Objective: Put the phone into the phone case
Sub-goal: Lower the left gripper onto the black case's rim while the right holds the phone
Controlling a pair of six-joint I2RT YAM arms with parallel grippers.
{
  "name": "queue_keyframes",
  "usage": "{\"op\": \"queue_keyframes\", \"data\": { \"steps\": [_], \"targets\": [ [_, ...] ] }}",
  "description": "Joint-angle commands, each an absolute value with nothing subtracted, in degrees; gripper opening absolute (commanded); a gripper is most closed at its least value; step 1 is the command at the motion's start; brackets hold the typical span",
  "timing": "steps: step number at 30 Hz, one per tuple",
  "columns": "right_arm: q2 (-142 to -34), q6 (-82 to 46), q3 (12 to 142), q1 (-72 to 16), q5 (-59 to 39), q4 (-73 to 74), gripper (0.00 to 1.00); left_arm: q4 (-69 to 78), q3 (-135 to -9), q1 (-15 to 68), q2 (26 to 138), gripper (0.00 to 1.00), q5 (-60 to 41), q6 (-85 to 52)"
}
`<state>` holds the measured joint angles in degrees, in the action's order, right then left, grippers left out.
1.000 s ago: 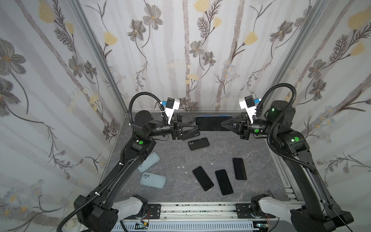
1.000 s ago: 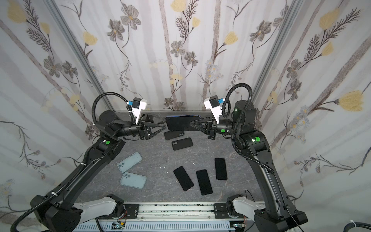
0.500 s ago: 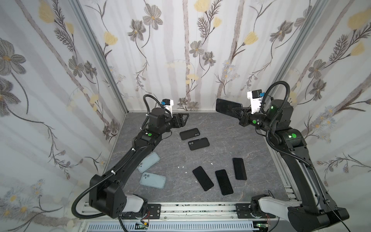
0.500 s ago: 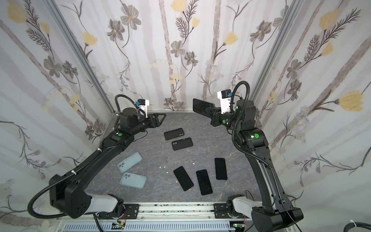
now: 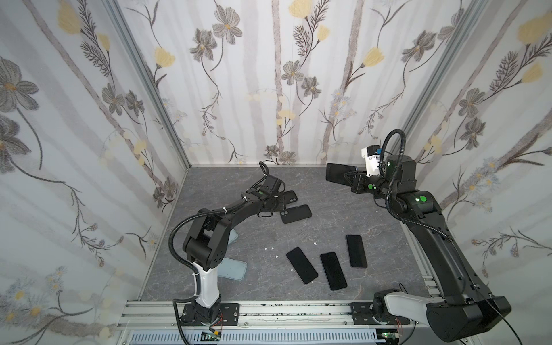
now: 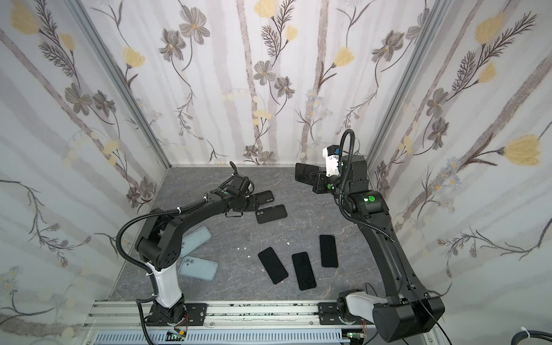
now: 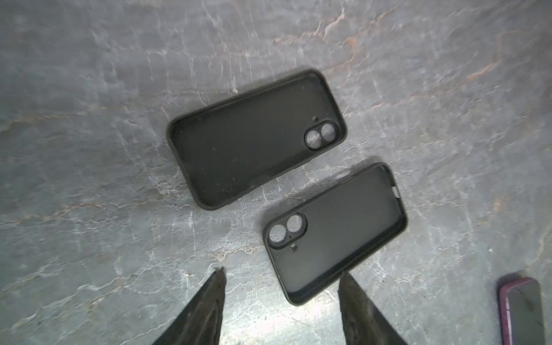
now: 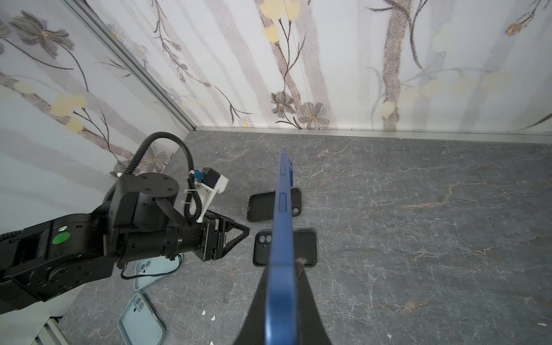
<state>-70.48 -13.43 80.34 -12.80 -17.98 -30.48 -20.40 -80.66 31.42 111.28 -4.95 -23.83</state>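
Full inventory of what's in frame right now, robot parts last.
black cases: 2, black, empty, back middle of the table, just ahead of the left gripper
pale blue cases: 2, pale blue, front left
phones: 3, black, lying flat, front centre
blue phone: 1, blue edge, raised at back right
crumbs: a few, white, mid table
table: 1, grey marbled
walls: floral, three sides
left gripper: open, empty
right gripper: shut on the blue phone
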Motion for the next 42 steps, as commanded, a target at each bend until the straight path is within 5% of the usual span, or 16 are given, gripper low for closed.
{"op": "queue_keyframes", "data": {
  "steps": [1,18,42],
  "targets": [
    [-70.0,-13.4,80.3,-12.9,-16.8,-29.5,0.0,-22.0,-83.5,32.2,114.7,0.56,-5.7,-23.1],
    [-69.7,-12.2,80.3,-13.1,-15.4,-32.5,0.0,-23.7,-83.9,33.7,119.6,0.48,0.1,-20.5],
    [-71.6,-12.0,79.0,-13.9,-15.6,-33.5,0.0,-26.1,-81.2,34.9,119.4,0.09,2.6,-17.1]
  ]
}}
